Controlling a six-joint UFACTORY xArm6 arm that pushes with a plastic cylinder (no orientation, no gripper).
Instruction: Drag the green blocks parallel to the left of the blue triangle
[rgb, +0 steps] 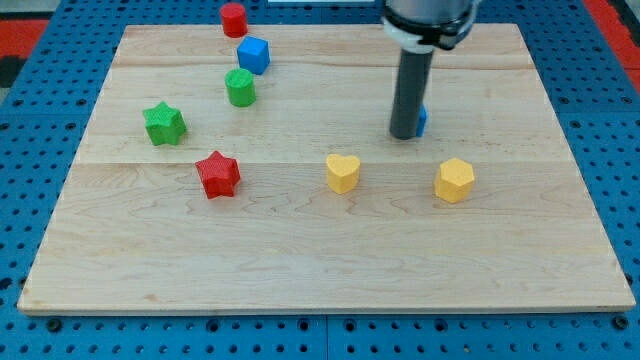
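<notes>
A green star block (164, 123) lies at the view's left of the wooden board (320, 250). A green cylinder (240, 87) stands to its upper right. A blue block (423, 119), mostly hidden behind my rod, shows only a sliver at the view's right centre; its shape cannot be made out. My tip (404, 135) rests on the board right in front of that blue block, far to the right of both green blocks.
A red cylinder (233, 19) sits at the board's top edge. A blue cube (253, 54) lies just above the green cylinder. A red star (218, 174), a yellow heart (342, 172) and a yellow hexagon (454, 180) lie across the middle.
</notes>
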